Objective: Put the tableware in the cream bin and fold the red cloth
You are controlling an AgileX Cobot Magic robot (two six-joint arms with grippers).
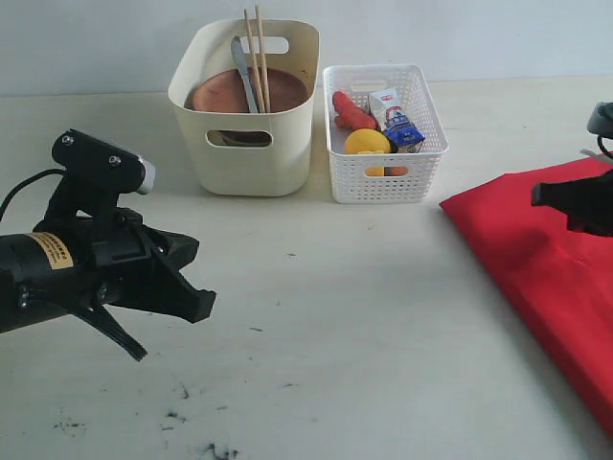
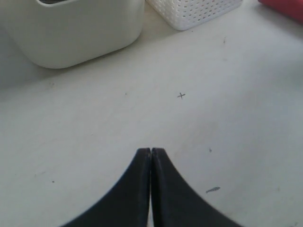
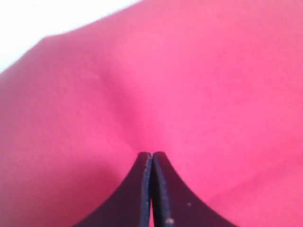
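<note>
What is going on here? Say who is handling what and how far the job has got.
A two-armed robot is clearing a table. The brown plate, chopsticks and knife already sit in the cream bin, beside a white basket of food. The left gripper is shut over bare table, holding nothing. The right gripper is shut with its tips at the red cloth, lying on the right; it pinches no fabric.

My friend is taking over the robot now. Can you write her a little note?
Left gripper shut, empty, over the table. Right gripper shut over the bright-red cloth; it pinches no fabric.
Round brown plate, wooden chopsticks and slim metal knife stand in the tall cream plastic bin. No tableware shows on the table.
Left to do: fold the cloth.
</note>
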